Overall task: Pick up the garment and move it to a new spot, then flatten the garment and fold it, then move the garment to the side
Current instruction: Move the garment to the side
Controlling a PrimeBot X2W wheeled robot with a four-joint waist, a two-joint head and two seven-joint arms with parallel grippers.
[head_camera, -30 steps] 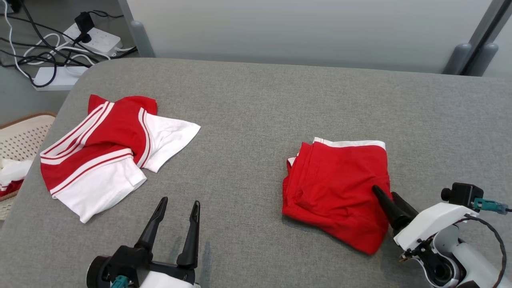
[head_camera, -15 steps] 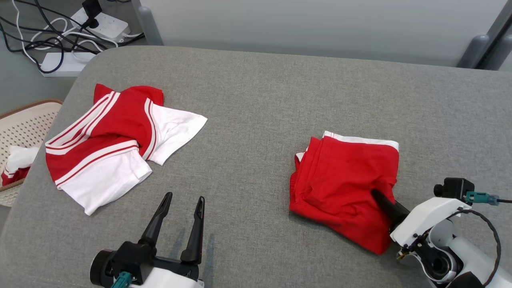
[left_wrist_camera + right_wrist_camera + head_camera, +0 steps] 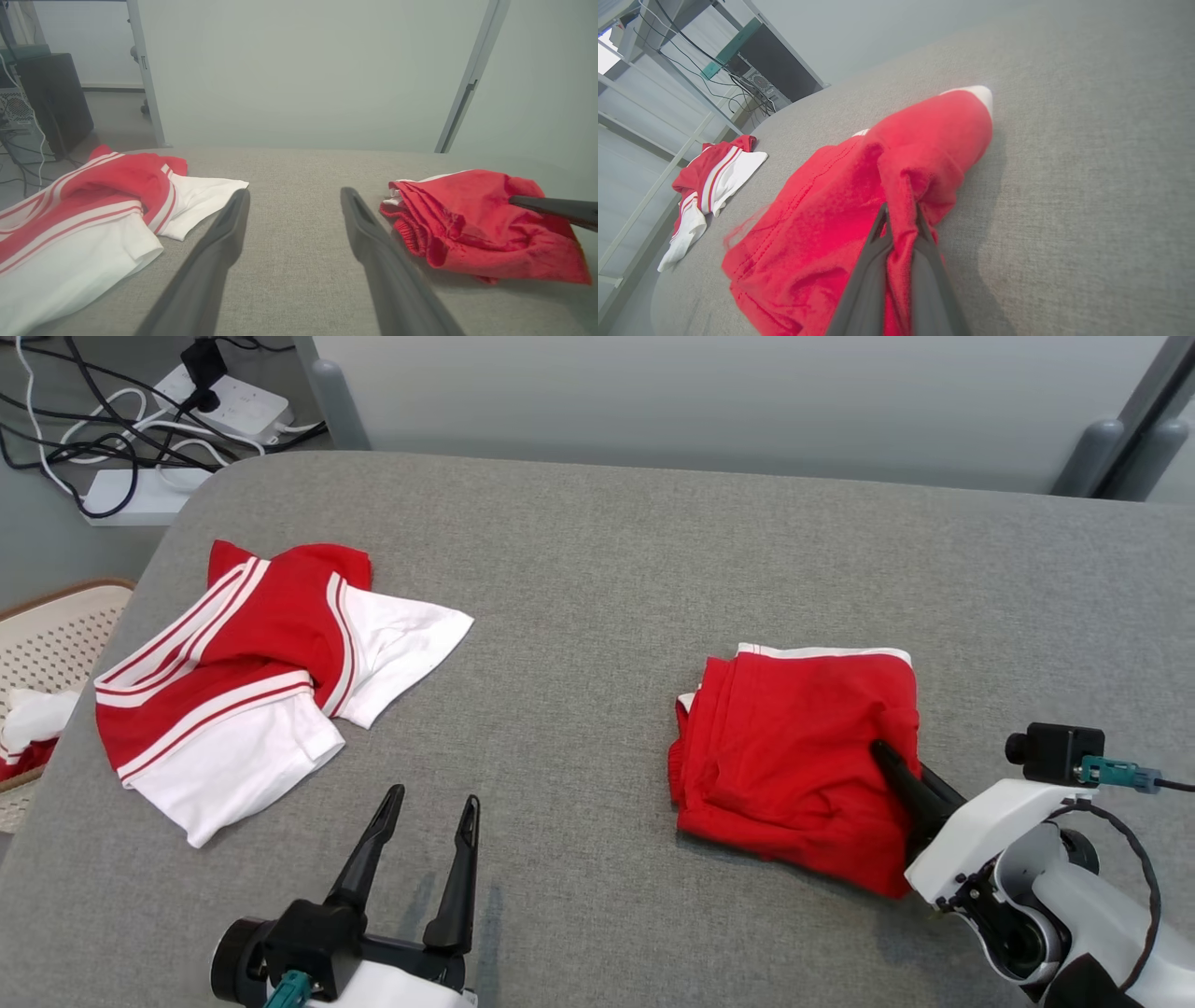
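- The red shorts (image 3: 784,747) are lying folded into a rough square on the right half of the grey tabletop (image 3: 597,569), near the front edge.
- A white band is running along their far edge, and a sliver of white is peeking out at the far left corner.
- The cloth is looking soft and matte; the left wrist view is showing stacked, gathered layers at the shorts' (image 3: 458,219) left side.
- The right gripper (image 3: 879,751) is coming in from the right with its jaws clamped on a raised ridge of the red fabric at the near right corner.
- In the right wrist view the gripper (image 3: 901,212) is squeezing that ridge between its dark fingers, and the shorts (image 3: 822,224) are puckering around it.
- The left gripper (image 3: 434,795) is hovering above bare tabletop at the lower left, jaws spread wide and holding nothing.
- A red-and-white shirt (image 3: 243,681) with striped trim is lying crumpled far to the left, well apart from the shorts.
- The tabletop is showing a coarse woven weave and rounded corners.
- A pale perforated basket (image 3: 56,635) is sitting off the left edge.
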